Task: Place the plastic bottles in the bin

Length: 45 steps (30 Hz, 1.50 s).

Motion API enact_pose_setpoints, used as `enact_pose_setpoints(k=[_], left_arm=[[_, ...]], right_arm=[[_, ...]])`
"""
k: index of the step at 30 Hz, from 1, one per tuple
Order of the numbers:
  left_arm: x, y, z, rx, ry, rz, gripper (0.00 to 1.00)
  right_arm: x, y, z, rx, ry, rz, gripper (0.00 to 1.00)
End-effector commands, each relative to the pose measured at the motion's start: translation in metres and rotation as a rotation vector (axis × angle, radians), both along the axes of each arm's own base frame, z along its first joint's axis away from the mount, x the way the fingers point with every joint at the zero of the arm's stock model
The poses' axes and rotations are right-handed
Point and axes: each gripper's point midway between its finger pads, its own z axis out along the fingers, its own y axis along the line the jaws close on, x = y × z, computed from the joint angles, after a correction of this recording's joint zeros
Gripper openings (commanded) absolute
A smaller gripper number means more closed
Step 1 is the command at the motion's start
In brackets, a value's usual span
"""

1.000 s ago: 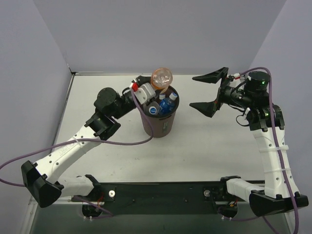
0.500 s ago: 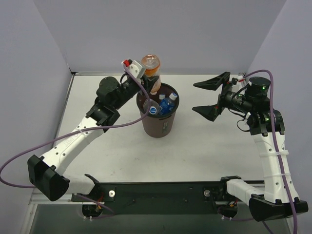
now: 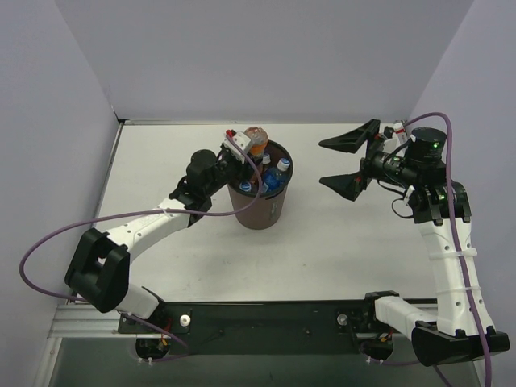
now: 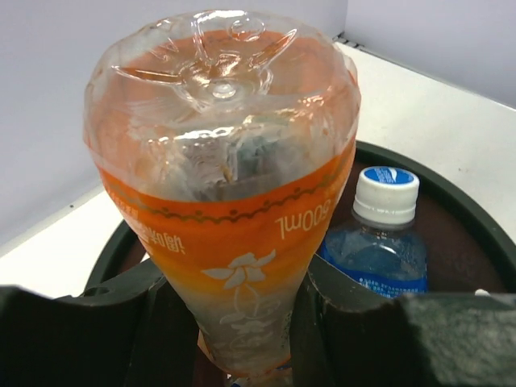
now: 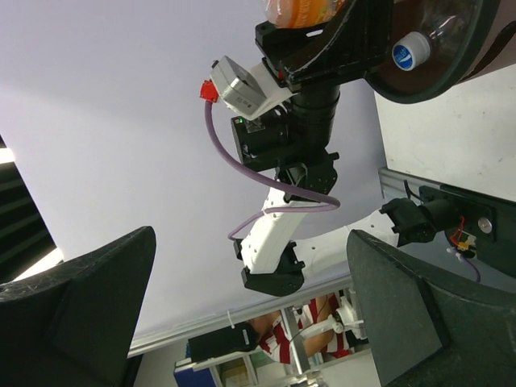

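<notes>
Change: half a second ago the left hand point(image 3: 239, 151) carried the orange bottle point(image 4: 226, 161) high above the rim; now it has come down, so the bottle's neck end sits inside the mouth of the bin point(image 3: 274, 211) and only its base pokes out above
Meaning for the task: no bottle shows on the table point(image 3: 339, 242), so this looks like the last one; by my reading only the letting-go is left
Left hand: clenched on the orange bottle, one finger on each side of its tapered lower part
Orange bottle from the hand: upside down, neck end pinched between the fingers, body and base rising above the fingers
Bin from the hand: directly below, its dark rim curving round behind both fingers
Blue-label bottle point(image 4: 377, 242): already in the bin, cap up, just past the hand's right finger and close beside the orange bottle; whether they touch I cannot tell
Other bottles: more caps show in the bin from above, hard to count
Right hand point(image 3: 321, 162): spread wide and empty, well apart from the bin, much as it was half a second ago
</notes>
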Motion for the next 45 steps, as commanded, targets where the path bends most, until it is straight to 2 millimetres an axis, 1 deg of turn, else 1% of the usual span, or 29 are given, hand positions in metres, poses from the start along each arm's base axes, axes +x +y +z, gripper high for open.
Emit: enact_pose_setpoints(k=[1,3,4,6,7,8,9,11,12,13,15,16,17,18,21,22,24,27,28,29,34,35,37,38,41,42,43,44,45], left_arm=[[0.005,-0.002,0.050,-0.093,-0.126,-0.007,0.23],[0.005,-0.004,0.048,-0.090,-0.120,-0.013,0.35],[0.005,-0.004,0.052,-0.101,-0.119,-0.012,0.47],[0.004,-0.003,0.057,-0.110,-0.108,-0.010,0.55],[0.001,-0.002,0.064,-0.120,-0.107,-0.012,0.58],[0.000,-0.002,0.076,-0.127,-0.114,-0.012,0.65],[-0.001,0.000,0.068,-0.096,-0.068,-0.008,0.69],[-0.003,0.005,0.079,-0.091,-0.048,0.014,0.72],[-0.006,0.008,0.073,-0.070,-0.018,0.019,0.72],[-0.010,0.011,0.078,-0.071,-0.023,0.019,0.73],[-0.016,0.014,0.077,-0.069,-0.003,0.017,0.80],[-0.020,0.016,0.083,-0.075,-0.009,0.012,0.85],[-0.024,0.015,0.083,-0.074,-0.005,-0.005,0.86],[-0.026,0.015,0.077,-0.062,0.013,-0.009,0.89],[-0.028,0.014,0.071,-0.051,0.030,-0.018,0.90],[-0.028,0.015,0.064,-0.042,0.036,-0.017,0.90],[-0.026,0.017,0.066,-0.049,0.024,-0.001,0.90],[-0.021,0.029,0.085,-0.089,0.036,0.068,0.89],[-0.022,0.033,0.095,-0.120,0.045,0.083,0.78],[-0.022,0.035,0.116,-0.147,0.026,0.087,0.75],[-0.040,0.046,0.135,-0.132,0.081,0.091,0.76],[-0.043,0.048,0.130,-0.122,0.101,0.093,0.78],[-0.049,0.051,0.129,-0.122,0.103,0.087,0.79],[-0.049,0.050,0.119,-0.113,0.111,0.086,0.78],[-0.047,0.048,0.111,-0.111,0.083,0.073,0.76],[-0.047,0.048,0.095,-0.093,0.097,0.075,0.71],[-0.044,0.047,0.095,-0.110,0.073,0.077,0.70],[-0.039,0.047,0.103,-0.149,0.026,0.090,0.68],[-0.037,0.047,0.087,-0.144,0.036,0.097,0.68]], right_arm=[[0.002,-0.003,-0.007,-0.041,-0.028,-0.003,0.99],[0.003,-0.004,-0.009,-0.054,-0.035,-0.005,0.99],[0.004,-0.004,-0.009,-0.057,-0.034,-0.009,0.99],[0.004,-0.004,-0.008,-0.068,-0.044,-0.004,1.00],[0.005,-0.005,-0.008,-0.072,-0.044,-0.006,0.99],[0.006,-0.005,-0.008,-0.076,-0.043,-0.007,0.99],[0.006,-0.005,-0.008,-0.079,-0.044,-0.008,0.99],[0.008,-0.005,-0.009,-0.082,-0.044,-0.013,0.99],[0.009,-0.005,-0.010,-0.085,-0.043,-0.013,0.99],[0.010,-0.006,-0.011,-0.088,-0.044,-0.015,0.99],[0.012,-0.006,-0.012,-0.090,-0.041,-0.016,0.99],[0.013,-0.005,-0.012,-0.091,-0.040,-0.014,0.99],[0.014,-0.005,-0.013,-0.092,-0.037,-0.013,0.99],[0.014,-0.005,-0.013,-0.092,-0.035,-0.012,0.99],[0.017,-0.005,-0.014,-0.095,-0.033,-0.010,0.99],[0.018,-0.004,-0.015,-0.096,-0.033,-0.008,0.99],[0.020,-0.005,-0.015,-0.098,-0.033,-0.009,0.99],[0.021,-0.004,-0.014,-0.099,-0.037,-0.005,0.99],[0.022,-0.004,-0.014,-0.099,-0.036,-0.005,0.99],[0.022,-0.004,-0.015,-0.100,-0.032,-0.006,0.99],[0.022,-0.004,-0.019,-0.102,-0.027,0.000,0.98],[0.022,-0.004,-0.021,-0.102,-0.019,0.000,0.98],[0.022,-0.004,-0.023,-0.103,-0.017,0.001,0.98],[0.022,-0.004,-0.024,-0.103,-0.014,0.001,0.98],[0.024,-0.004,-0.026,-0.102,-0.007,0.004,0.98],[0.023,-0.003,-0.025,-0.100,-0.009,0.010,0.98],[0.023,-0.003,-0.025,-0.101,-0.012,0.010,0.98],[0.024,-0.003,-0.025,-0.100,-0.007,0.013,0.98],[0.023,-0.003,-0.023,-0.099,-0.014,0.014,0.98]])
